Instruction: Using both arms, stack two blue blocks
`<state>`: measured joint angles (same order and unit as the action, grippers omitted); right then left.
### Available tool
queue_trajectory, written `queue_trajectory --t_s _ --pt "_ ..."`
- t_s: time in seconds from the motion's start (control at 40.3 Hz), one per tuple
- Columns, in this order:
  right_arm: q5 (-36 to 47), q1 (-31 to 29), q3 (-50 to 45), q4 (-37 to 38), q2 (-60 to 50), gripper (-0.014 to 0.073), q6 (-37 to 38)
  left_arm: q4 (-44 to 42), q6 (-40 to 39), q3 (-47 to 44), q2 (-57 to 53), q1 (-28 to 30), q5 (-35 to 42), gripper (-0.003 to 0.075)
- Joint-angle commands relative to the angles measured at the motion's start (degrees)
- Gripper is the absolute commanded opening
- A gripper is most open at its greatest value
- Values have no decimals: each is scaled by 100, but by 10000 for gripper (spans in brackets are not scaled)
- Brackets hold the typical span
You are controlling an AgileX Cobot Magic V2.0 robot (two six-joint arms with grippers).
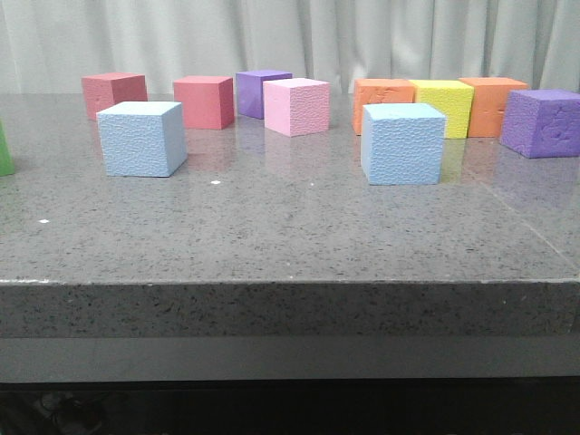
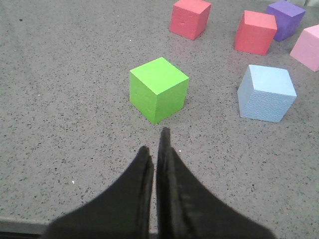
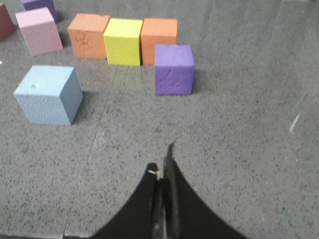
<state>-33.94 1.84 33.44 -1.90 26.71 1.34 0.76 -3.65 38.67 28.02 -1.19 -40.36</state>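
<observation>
Two pale blue blocks stand apart on the grey table. The left blue block (image 1: 142,138) also shows in the left wrist view (image 2: 266,93). The right blue block (image 1: 403,142) also shows in the right wrist view (image 3: 49,94). My left gripper (image 2: 155,142) is shut and empty, above the table just short of a green cube, with the blue block off to one side. My right gripper (image 3: 162,162) is shut and empty, above bare table, well away from its blue block. Neither gripper shows in the front view.
A green cube (image 2: 158,89) stands right before the left gripper. Behind the blue blocks stand red (image 1: 113,92), red (image 1: 204,101), purple (image 1: 261,91), pink (image 1: 296,105), orange (image 1: 381,101), yellow (image 1: 441,106), orange (image 1: 491,103) and purple (image 1: 542,121) cubes. The table's front edge (image 1: 290,283) is near.
</observation>
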Motion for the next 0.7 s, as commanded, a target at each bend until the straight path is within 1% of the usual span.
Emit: queue_trajectory --t_s 0.0,0.025,0.075,0.099,0.124,0.174,0.224,0.298,0.497,0.671 --pt "276 -19 187 0 72 90 -41 26 -8 140 50 6 462 175" --pt "276 -19 187 0 72 132 -41 26 -8 140 50 6 462 235" --pt "276 -19 187 0 72 258 -41 26 53 140 50 6 462 340" --pt "276 -19 187 0 72 306 -41 26 50 140 50 6 462 383" --pt "276 -19 187 0 72 367 -41 26 50 140 50 6 462 445" --pt "268 -19 187 0 72 467 -41 26 50 140 50 6 462 503" --pt "254 -19 187 0 72 522 -41 26 50 140 50 6 462 521" --pt "216 -19 187 0 72 550 -41 26 50 140 50 6 452 512" --pt "-66 -19 496 -24 195 548 -41 36 50 140 50 6 443 494" --pt "-384 -19 1101 -24 944 548 -41 36 50 140 50 6 443 494"
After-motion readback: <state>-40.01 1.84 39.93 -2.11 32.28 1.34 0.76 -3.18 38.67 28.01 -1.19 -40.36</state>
